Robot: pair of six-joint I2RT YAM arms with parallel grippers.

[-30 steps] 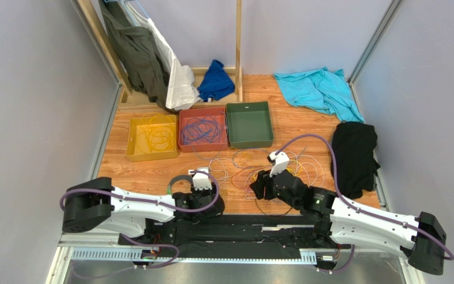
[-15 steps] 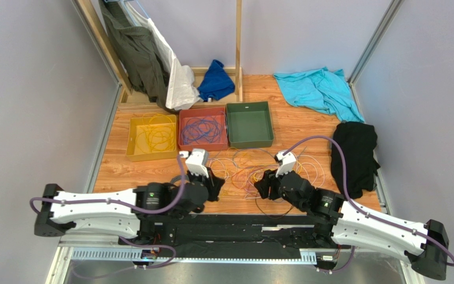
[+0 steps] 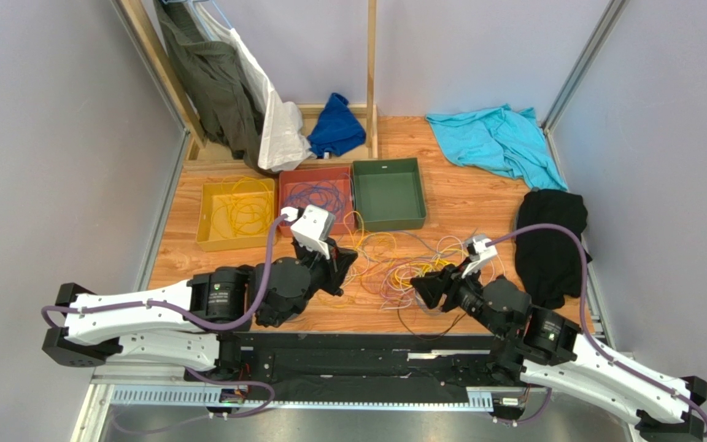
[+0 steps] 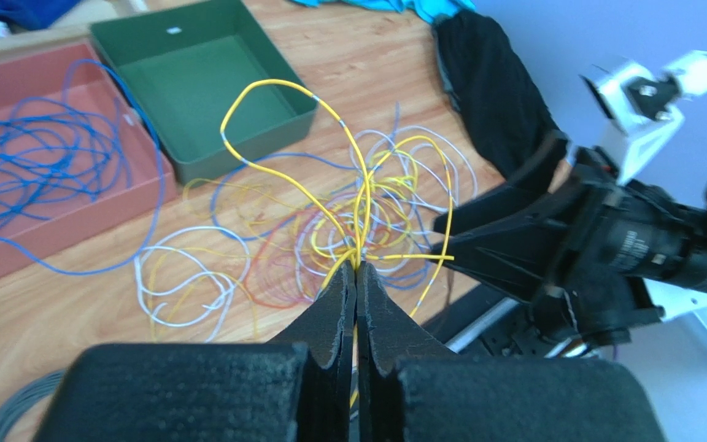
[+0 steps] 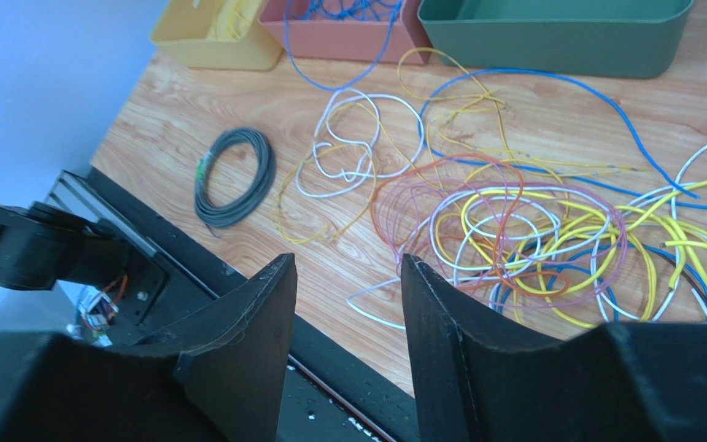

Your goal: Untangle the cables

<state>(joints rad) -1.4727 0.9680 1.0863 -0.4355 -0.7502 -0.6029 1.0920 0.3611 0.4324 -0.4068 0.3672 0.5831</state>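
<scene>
Pinching one yellow cable (image 4: 279,82) in my left gripper (image 4: 357,272), jaws closed on it, I hold it above the tangle of cables (image 3: 403,262) on the table (image 3: 237,267) so it can pull free; my right gripper (image 5: 346,267) hovers open-jawed beside that tangle.

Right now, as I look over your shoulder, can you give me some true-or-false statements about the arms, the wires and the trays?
1. The left gripper is shut on a yellow cable. True.
2. The right gripper clamps an orange wire. False: its fingers stand apart, with nothing between them.
3. The green tray holds blue wires. False: it is empty, and the blue cables lie in the red tray.
4. The black coil lies on the table, outside the trays. True.
</scene>
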